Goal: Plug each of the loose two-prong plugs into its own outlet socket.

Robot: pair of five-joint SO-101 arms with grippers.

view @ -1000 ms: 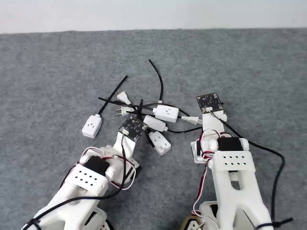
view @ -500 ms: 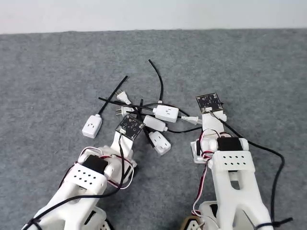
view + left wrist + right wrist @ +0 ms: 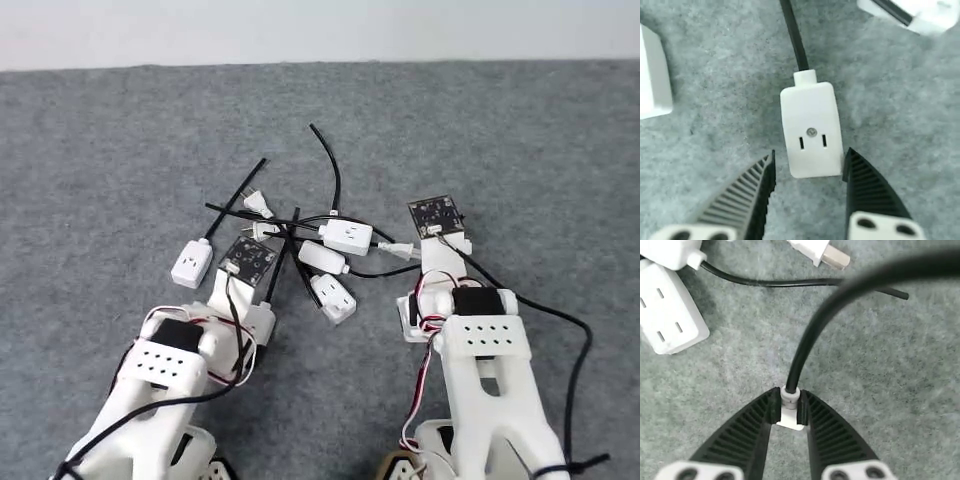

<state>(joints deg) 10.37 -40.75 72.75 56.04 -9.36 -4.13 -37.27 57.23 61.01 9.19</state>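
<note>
High view: your left arm [image 3: 160, 370] hides the target socket, near-left of the cord tangle. The straight black cord [image 3: 283, 255] running far from under its wrist looks like that socket's lead. Left wrist view: the socket [image 3: 811, 131] lies flat on the mat [image 3: 900, 110], slots up, long axis near to far, cord end far. The left gripper [image 3: 810, 153] gapes wide astride its near end, with one fingertip [image 3: 855, 170] at a corner. Close off-centre and you likely slew it. Right wrist view: the right gripper [image 3: 788, 394] pinches a plug [image 3: 788, 419] at its cord collar, prongs hidden. A hold that thin may let it twist.
</note>
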